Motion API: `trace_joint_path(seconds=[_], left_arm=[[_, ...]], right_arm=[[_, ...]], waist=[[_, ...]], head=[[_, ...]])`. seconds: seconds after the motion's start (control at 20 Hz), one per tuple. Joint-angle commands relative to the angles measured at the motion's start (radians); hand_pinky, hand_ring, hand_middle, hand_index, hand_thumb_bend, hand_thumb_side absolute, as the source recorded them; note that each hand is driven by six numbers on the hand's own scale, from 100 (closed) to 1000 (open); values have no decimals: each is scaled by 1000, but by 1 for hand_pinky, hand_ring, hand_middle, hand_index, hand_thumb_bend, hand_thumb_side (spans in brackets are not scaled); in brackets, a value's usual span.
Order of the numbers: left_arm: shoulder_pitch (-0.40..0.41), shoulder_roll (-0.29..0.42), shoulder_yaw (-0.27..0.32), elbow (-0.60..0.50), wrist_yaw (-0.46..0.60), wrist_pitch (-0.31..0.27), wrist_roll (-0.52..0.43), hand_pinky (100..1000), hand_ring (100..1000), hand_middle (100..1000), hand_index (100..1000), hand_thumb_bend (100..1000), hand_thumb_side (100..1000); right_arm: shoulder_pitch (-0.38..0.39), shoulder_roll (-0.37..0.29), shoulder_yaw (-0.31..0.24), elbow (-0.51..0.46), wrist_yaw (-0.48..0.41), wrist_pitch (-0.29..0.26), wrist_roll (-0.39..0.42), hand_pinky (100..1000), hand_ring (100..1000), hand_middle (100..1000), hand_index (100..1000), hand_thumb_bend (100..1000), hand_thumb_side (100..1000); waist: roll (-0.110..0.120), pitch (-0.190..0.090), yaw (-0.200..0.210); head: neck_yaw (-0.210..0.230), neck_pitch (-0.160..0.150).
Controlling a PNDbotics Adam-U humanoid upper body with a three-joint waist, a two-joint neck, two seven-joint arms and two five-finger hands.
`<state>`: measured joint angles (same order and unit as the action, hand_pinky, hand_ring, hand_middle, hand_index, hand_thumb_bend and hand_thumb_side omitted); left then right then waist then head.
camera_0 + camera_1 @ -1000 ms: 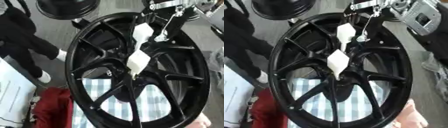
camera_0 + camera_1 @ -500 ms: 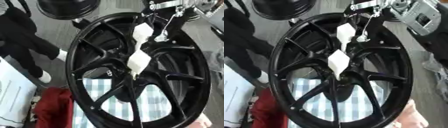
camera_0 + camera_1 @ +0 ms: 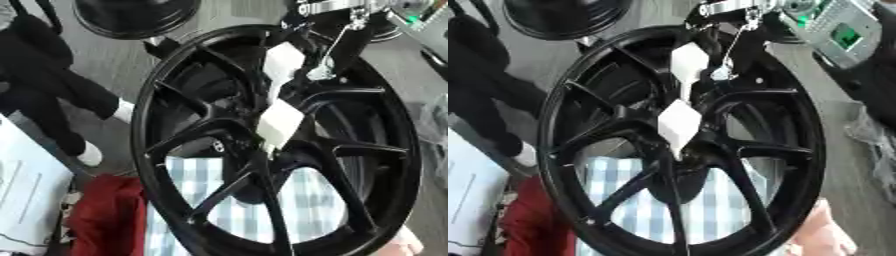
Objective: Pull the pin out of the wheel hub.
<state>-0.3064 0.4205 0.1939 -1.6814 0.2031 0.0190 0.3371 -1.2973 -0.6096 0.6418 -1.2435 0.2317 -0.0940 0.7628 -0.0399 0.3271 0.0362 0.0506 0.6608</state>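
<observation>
A large black spoked wheel [image 3: 175, 120] fills both views, lying on a blue-and-white checked cloth [image 3: 306, 200]. My right hand [image 3: 280, 122], black, comes down from the upper right along a silver-jointed arm [image 3: 728, 7]. Something white comes down to the hub [image 3: 254, 155] at the wheel's centre. I cannot make out whether it is the pin itself or part of the hand. My left hand shows in neither view.
A crumpled pink cloth lies by the wheel's rim at the lower right. A red cloth [image 3: 105, 215] and a white box [image 3: 26, 200] lie at the left. Another black wheel [image 3: 131, 15] sits at the top, and a grey device with a green light [image 3: 837, 30] at the upper right.
</observation>
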Motion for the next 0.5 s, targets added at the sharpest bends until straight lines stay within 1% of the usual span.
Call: trace_joint_path(seconds=[0.05, 0.15, 0.2, 0.25, 0.35, 0.5], left_arm=[[-5, 14, 5, -11, 5, -2, -2, 741, 780, 700, 740, 238, 624], [-6, 14, 5, -11, 5, -2, -2, 741, 780, 700, 740, 237, 625], [-6, 15, 5, -11, 5, -1, -3, 742, 780, 700, 740, 238, 627], [-5, 15, 5, -11, 5, -1, -3, 742, 780, 700, 740, 236, 626], [-5, 15, 5, -11, 4, -1, -3, 742, 780, 700, 740, 236, 626], [-4, 16, 6, -11, 5, -1, -3, 742, 781, 700, 740, 236, 626]], right_arm=[[-35, -21, -32, -19, -16, -8, 17, 717, 610, 290, 463, 269, 100], [-40, -28, -46, -23, -21, -11, 28, 716, 608, 287, 461, 271, 100], [-42, -32, -55, -23, -24, -11, 31, 715, 607, 285, 460, 208, 100], [-43, -36, -63, -23, -27, -11, 35, 715, 607, 285, 459, 270, 100], [-46, -45, -79, -22, -35, -10, 46, 714, 607, 285, 459, 267, 100], [-45, -67, -117, -30, -57, -1, 50, 712, 605, 282, 458, 254, 100]], waist=[[5, -22, -1], [5, -22, -2], [5, -23, -3], [6, -23, -4], [6, -24, -5], [7, -26, -8]], head=[[1, -7], [2, -7], [2, -6], [3, -6], [3, -7], [6, -8]])
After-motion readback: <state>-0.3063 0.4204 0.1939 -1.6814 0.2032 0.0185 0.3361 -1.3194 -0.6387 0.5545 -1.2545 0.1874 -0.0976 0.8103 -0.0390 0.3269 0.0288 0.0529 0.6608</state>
